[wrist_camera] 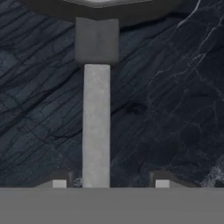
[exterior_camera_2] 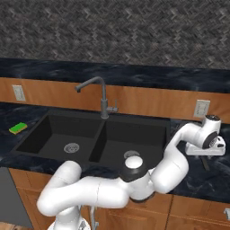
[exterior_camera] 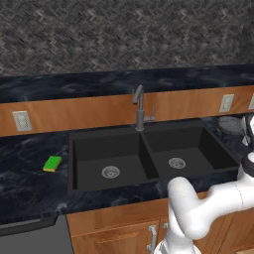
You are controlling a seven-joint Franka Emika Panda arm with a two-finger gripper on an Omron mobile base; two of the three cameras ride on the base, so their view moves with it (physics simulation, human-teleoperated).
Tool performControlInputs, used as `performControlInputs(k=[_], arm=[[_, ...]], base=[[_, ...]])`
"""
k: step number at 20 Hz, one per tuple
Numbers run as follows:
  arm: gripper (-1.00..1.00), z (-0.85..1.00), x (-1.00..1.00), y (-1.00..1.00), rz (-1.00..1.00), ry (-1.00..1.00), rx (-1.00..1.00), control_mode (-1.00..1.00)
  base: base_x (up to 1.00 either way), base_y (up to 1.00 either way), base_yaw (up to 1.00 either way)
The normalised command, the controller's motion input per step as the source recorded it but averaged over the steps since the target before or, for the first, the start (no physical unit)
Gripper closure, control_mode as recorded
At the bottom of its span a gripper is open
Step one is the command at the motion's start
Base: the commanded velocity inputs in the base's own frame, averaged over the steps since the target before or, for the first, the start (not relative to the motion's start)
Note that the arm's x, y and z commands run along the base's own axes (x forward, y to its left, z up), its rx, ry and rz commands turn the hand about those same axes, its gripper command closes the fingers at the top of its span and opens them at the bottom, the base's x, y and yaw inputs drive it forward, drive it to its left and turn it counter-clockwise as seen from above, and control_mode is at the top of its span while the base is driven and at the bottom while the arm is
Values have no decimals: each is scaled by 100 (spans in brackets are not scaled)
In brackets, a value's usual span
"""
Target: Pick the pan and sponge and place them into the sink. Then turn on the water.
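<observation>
Left base view: we saw the sink at frame centre in the dark tabletop, both basins holding nothing but their silver drains, the faucet behind the divider. The sponge lay on the tabletop at centre left, near the sink's left rim. The pan showed at the right edge, partly hidden by the arm.

Right base view: sponge at far left; the hand sat low over the tabletop at far right, right of the sink.

Hand view: the pan's handle ran vertically left of centre, the pan's rim along the top. We saw the fingertips apart, straddling the handle's lower end, the left one just beside it, not clamped.
</observation>
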Motion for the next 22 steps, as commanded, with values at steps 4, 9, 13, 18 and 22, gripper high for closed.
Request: performControlInputs(k=[4, 9, 13, 18, 22], arm=[[100, 0, 0, 9, 1, 0, 1, -100], [100, 0, 0, 60, 8, 0, 0, -100], [100, 0, 0, 98, 13, 0, -4, -100], [100, 0, -8, 96, 12, -3, -6, -100], [100, 1, -46, 76, 11, -13, -8, -100]], base=[[0, 0, 0], [0, 0, 0], [0, 0, 0], [0, 0, 0], [0, 0, 0]])
